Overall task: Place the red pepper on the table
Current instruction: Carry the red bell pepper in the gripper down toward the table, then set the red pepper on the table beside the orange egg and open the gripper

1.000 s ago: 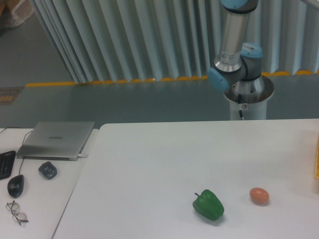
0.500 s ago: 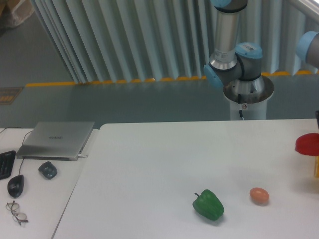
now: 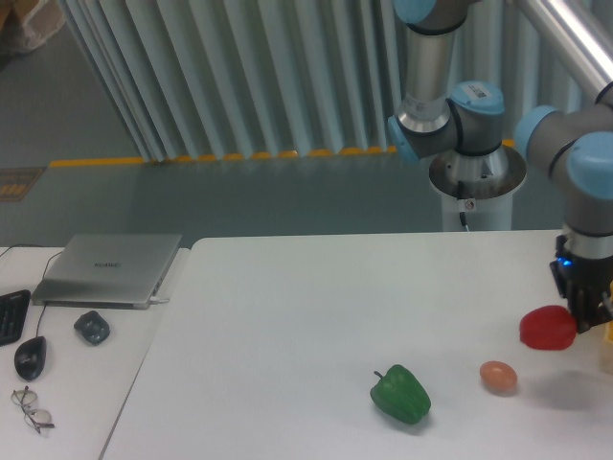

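The red pepper (image 3: 547, 328) is glossy red and hangs a little above the white table (image 3: 316, 316) at the far right, casting a faint shadow below it. My gripper (image 3: 580, 309) comes down from the arm at the right edge and is shut on the red pepper's right side. Its fingertips are partly hidden behind the pepper.
A green bell pepper (image 3: 400, 394) lies at the table's front centre. An orange-brown egg-shaped thing (image 3: 498, 377) lies just left of and below the red pepper. A yellow object (image 3: 607, 340) shows at the right edge. A side desk holds a laptop (image 3: 110, 269), mouse (image 3: 30, 357) and glasses (image 3: 31, 407).
The arm has swung in from the right, carrying the red pepper leftward and toward the front over the table. One second ago neither gripper nor pepper was in view.
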Available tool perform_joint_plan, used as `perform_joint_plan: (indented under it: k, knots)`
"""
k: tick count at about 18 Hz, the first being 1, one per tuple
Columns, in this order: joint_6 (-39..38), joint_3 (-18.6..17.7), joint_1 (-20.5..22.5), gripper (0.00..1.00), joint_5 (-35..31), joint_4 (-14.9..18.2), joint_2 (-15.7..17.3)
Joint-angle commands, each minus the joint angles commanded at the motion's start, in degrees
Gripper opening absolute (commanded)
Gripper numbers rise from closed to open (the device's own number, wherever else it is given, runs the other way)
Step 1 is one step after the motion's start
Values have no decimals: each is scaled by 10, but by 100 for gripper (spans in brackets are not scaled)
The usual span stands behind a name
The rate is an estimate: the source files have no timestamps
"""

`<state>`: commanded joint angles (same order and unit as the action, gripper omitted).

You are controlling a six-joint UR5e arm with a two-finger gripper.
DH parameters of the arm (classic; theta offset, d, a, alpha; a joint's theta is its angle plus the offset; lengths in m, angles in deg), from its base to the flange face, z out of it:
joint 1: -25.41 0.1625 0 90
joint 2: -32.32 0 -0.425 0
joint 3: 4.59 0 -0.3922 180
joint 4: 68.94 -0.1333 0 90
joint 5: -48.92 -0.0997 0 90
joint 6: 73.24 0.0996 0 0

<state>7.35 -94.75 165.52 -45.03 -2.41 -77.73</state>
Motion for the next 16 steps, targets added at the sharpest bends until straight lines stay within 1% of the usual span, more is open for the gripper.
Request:
perform_joint_plan:
  k: [2, 4, 5, 8, 9, 11, 12, 14, 15, 16]
  knots:
    - [0, -24, -16, 0, -29, 0, 4]
    - [4, -34, -23, 0, -52, 3, 4]
    - [5, -47, -30, 0, -55, 3, 10]
    - [8, -63, -33, 0, -60, 4, 17]
    - [10, -66, -34, 2, -64, 4, 17]
    - [16, -66, -36, 15, -67, 4, 16]
    - [16, -66, -37, 27, -67, 4, 16]
    - [17, -66, -36, 65, -67, 4, 16]
    - [17, -66, -36, 81, -66, 3, 16]
    - [17, -66, -36, 100, -66, 3, 16]
